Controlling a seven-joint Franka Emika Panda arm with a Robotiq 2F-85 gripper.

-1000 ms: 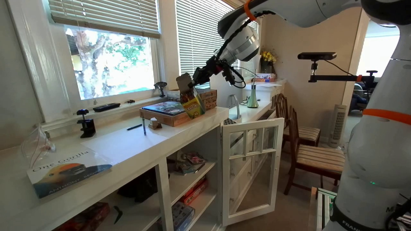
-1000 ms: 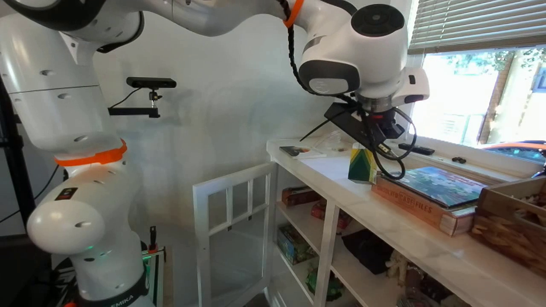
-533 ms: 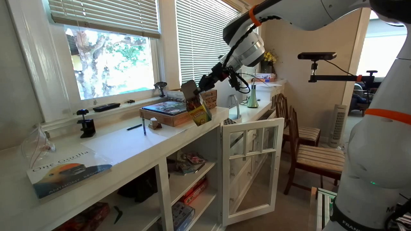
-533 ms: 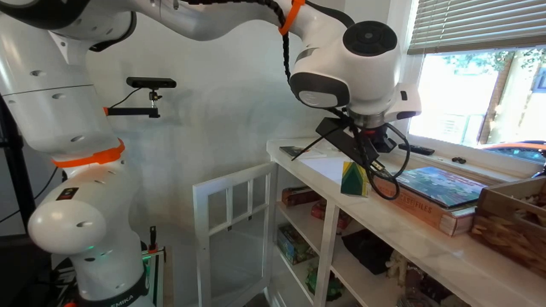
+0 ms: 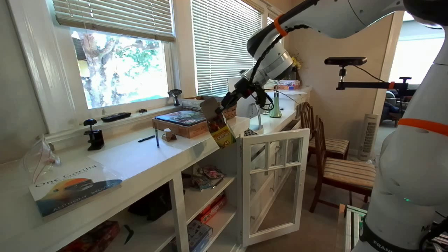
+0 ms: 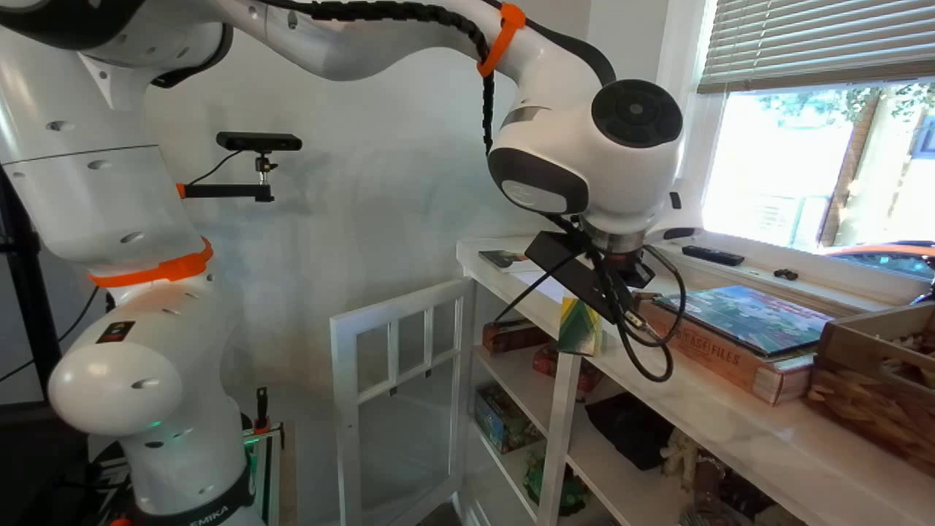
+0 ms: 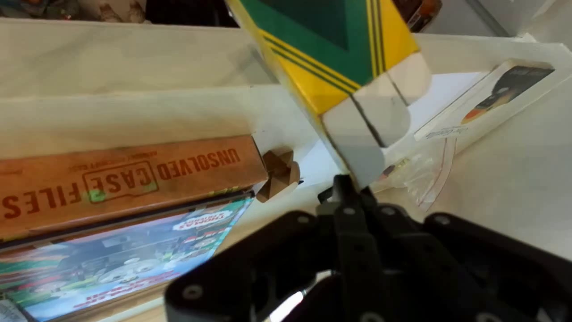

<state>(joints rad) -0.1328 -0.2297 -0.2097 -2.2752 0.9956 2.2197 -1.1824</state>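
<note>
Gripper [image 7: 355, 185], clamped on flap [image 7: 357, 143] of crayon box [image 5: 224, 135], just came lower w/ it, so box hangs nearer cab. shelves [image 5: 196, 204].

Robot arm [image 6: 380, 47], green-yellow box [image 6: 578, 329] beneath — open door [image 6: 402, 380]

In an exterior view: crayon box [image 5: 223, 134] in gripper [image 5: 219, 110], by counter [image 5: 239, 123] edge. On counter, left to right: book [image 5: 70, 191], paper [image 5: 129, 154], case-files box [image 5: 191, 132], game box [image 5: 183, 118] atop that. Remote [image 5: 116, 117] behind, on windowsill [image 5: 159, 110]; shelves [image 5: 199, 200] below counter.
</note>
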